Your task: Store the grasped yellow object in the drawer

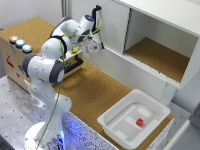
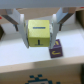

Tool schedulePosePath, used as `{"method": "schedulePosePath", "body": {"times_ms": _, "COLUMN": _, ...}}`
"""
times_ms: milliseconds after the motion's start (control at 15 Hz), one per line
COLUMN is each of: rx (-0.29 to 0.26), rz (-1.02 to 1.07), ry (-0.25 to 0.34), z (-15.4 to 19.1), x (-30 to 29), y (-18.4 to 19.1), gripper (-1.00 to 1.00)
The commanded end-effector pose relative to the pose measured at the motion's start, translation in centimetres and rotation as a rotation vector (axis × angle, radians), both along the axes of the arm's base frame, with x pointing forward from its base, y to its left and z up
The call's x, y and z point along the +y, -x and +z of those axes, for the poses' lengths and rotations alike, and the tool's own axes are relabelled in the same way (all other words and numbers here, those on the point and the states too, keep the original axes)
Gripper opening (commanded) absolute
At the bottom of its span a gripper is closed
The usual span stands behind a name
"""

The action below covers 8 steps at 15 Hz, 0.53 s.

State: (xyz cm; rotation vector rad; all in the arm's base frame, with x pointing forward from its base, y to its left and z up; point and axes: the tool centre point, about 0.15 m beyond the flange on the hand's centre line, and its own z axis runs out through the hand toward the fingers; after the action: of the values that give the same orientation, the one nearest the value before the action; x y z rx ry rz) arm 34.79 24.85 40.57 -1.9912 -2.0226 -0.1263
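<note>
Holding the yellow object (image 2: 39,33), the gripper (image 2: 40,31) has both fingers (image 2: 20,22) pressed on the block's opposite sides. It hangs directly above the drawer (image 1: 73,62), pulled out of the cork-topped box (image 1: 20,37). Drawer contents: only a small dark purple block (image 2: 56,49) visible on the light floor beside the block. Block looks roughly cubic, sides square to the fingers; no clear long axis. White bin (image 1: 134,118), well away from the drawer, holds the red block (image 1: 140,121). White cabinet (image 1: 155,40) stands open behind the drawer.
</note>
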Motion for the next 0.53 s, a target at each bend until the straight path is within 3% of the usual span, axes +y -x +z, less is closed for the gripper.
{"method": "schedulePosePath", "body": {"times_ms": 0, "rx": 0.050, "rz": 0.212, "ry": 0.219, "z": -3.2, "x": 5.0, "y": 2.0, "gripper": -1.00}}
{"method": "schedulePosePath", "body": {"times_ms": 467, "rx": -0.006, "rz": 0.327, "ry": 0.339, "z": -7.8, "x": 6.1, "y": 4.7, "gripper": -1.00}}
